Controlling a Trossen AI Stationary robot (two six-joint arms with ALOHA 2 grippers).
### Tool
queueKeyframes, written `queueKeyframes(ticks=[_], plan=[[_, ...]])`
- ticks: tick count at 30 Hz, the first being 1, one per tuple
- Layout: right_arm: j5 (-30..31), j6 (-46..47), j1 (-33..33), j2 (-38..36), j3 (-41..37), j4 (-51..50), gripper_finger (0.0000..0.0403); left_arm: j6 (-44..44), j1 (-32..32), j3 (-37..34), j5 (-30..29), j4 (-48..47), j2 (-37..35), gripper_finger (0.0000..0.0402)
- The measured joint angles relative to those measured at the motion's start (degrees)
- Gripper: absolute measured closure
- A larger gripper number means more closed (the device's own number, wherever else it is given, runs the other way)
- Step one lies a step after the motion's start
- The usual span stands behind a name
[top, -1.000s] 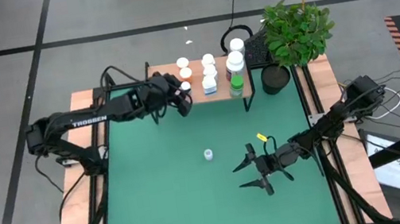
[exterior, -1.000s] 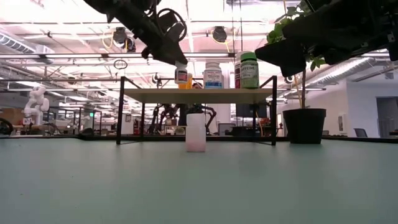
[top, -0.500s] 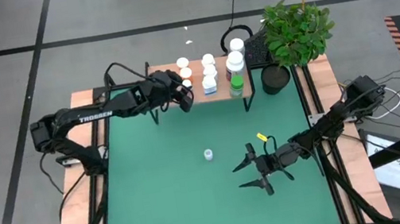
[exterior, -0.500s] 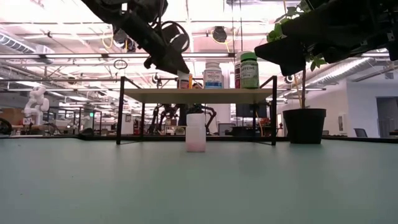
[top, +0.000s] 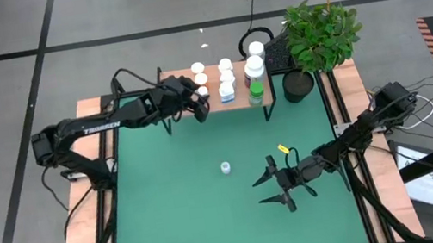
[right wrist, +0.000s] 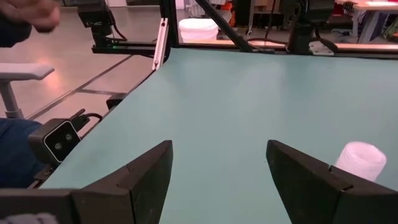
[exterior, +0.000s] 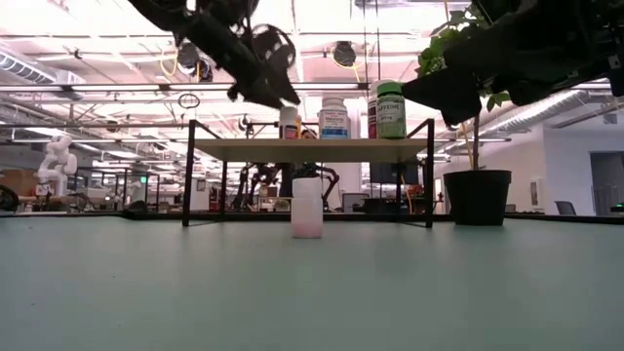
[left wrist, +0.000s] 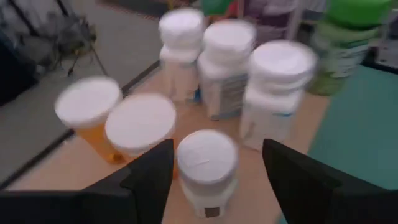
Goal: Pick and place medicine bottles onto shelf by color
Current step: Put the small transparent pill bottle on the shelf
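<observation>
The light-wood shelf [top: 240, 105] stands at the table's far edge and bears several white-capped bottles, among them a green one [top: 255, 91] and orange ones [left wrist: 93, 118]. My left gripper [top: 199, 105] hovers open just above a small white-capped bottle [left wrist: 207, 168]. That bottle stands upright on its base on the shelf's left part [exterior: 289, 122], with one finger off each side of it. One small white bottle [top: 226, 168] stands on the green table. My right gripper [top: 273, 189] is open and empty to the right of it, and the bottle also shows in the right wrist view [right wrist: 364, 160].
A black plant pot [top: 299, 85] with a leafy plant [top: 321, 35] stands right of the shelf. A yellow bit [top: 284, 149] shows by the right arm. A person's hand [right wrist: 31, 15] shows beyond the table's near edge. Green table surface lies between the shelf and the lone bottle.
My left gripper has gone down with the small bottle, set it upright on the shelf's left part and let go. It is still just above it. The bottle stays standing on the shelf.
</observation>
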Motion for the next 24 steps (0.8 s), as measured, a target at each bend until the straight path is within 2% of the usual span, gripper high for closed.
queueKeyframes(ticks=[5,8,11,15,20,24], plan=[[0.0,0.2,0.0,0.0,0.0,-1.3,0.0149,3.3,-2.0,0.1,0.1,1.1,-6.2,0.013],[0.0,0.1,-0.1,0.0,0.0,-1.1,0.0149,1.0,-4.4,0.1,0.1,-0.7,-9.6,0.0118],[0.0,0.1,-0.1,0.0,0.0,-1.3,0.0149,-0.3,-8.9,0.1,2.0,-4.9,-11.1,0.0116],[0.0,0.0,-0.1,0.0,0.0,-1.1,0.0149,-1.6,-17.1,-0.9,2.0,-7.5,-9.0,0.0123],[0.0,0.6,0.0,0.0,0.0,-1.0,0.0149,-2.4,-27.9,-9.0,-4.2,4.0,-7.1,0.0127],[0.0,0.6,0.1,0.0,0.0,-0.5,0.0149,-2.7,-32.8,-17.5,-6.4,17.9,-5.4,0.0128]])
